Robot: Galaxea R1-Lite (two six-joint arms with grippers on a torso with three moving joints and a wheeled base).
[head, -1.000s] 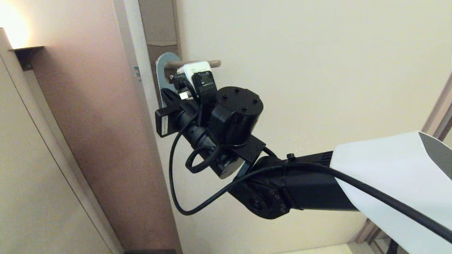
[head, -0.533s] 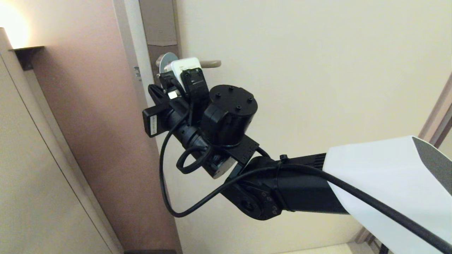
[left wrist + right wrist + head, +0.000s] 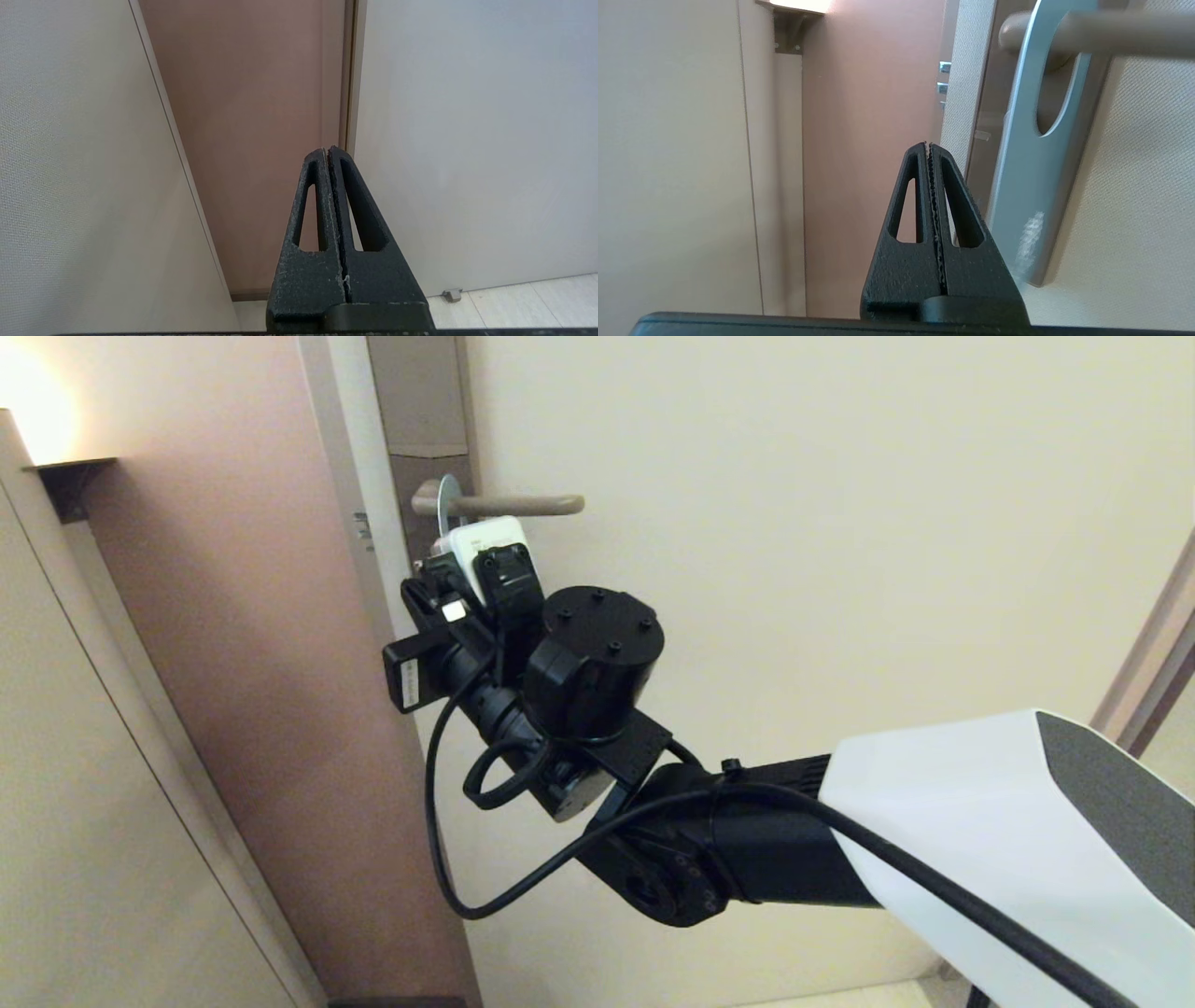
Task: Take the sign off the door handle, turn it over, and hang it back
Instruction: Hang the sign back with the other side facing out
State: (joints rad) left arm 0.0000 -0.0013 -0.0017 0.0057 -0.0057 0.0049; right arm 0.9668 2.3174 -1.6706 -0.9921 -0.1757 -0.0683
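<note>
Sign [image 3: 1031, 186]: I see it hanging on the door handle [image 3: 509, 505].
My right gripper [image 3: 930, 147]: just beside the sign, below the handle.

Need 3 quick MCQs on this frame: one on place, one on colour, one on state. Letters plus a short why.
1. Where is the sign?
A. On the floor
B. Hanging on the door handle
C. Held in a claw

2. What colour is the side of the sign that shows in the right wrist view?
A. Red
B. Green
C. Pale grey-blue

3. How does the right claw stand?
A. Shut, holding nothing
B. Wide open
C. Shut on the handle

Answers:
1 B: the handle passes through the sign's oval hole.
2 C: the card's face reads grey-blue beside the cream door.
3 A: its fingers meet with nothing between, beside the sign.

The left claw is also shut, parked low, away from the handle.
</note>
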